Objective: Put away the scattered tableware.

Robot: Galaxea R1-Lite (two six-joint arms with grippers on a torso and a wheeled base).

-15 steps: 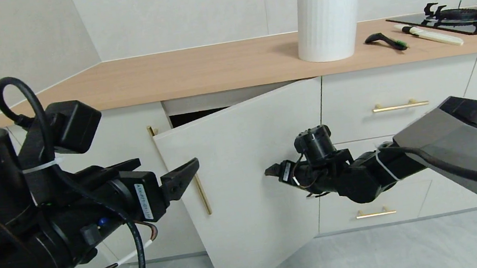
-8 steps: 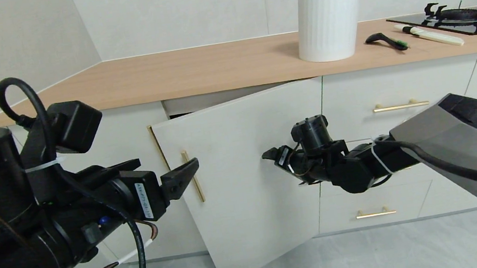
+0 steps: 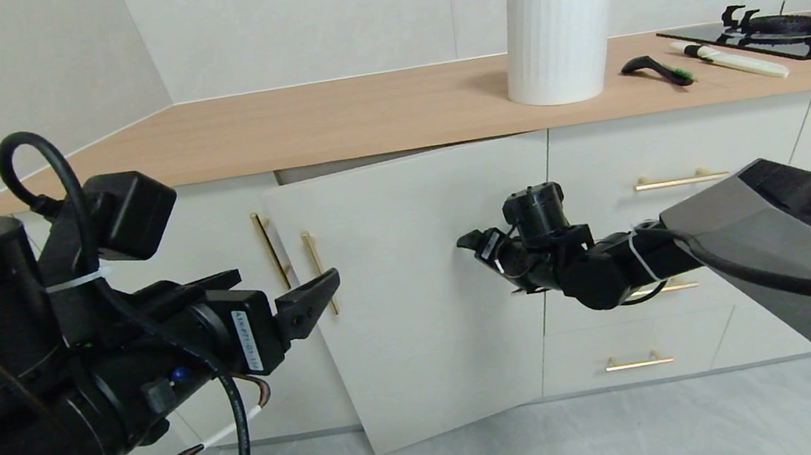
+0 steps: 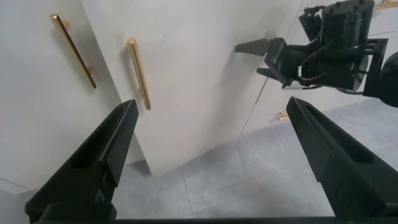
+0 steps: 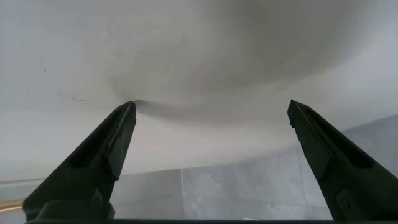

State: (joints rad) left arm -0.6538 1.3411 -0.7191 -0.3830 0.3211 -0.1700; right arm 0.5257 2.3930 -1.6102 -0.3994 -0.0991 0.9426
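Head view, 12 o'clock: top of white ribbed canister (image 3: pixel 560 23) cut by the frame edge.
2 o'clock: gas hob (image 3: pixel 787 28) runs off the frame. Next to it, dark utensil (image 3: pixel 655 69) and pale utensil (image 3: pixel 732 61), too small to identify.
Cabinet door (image 3: pixel 422 296) hides the interior.
Right gripper (image 3: pixel 468 241) against door: contact undetermined.

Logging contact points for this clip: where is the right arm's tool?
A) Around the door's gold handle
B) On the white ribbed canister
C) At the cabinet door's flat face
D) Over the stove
C: the right tool sits at the cabinet door panel, apart from its gold handle.
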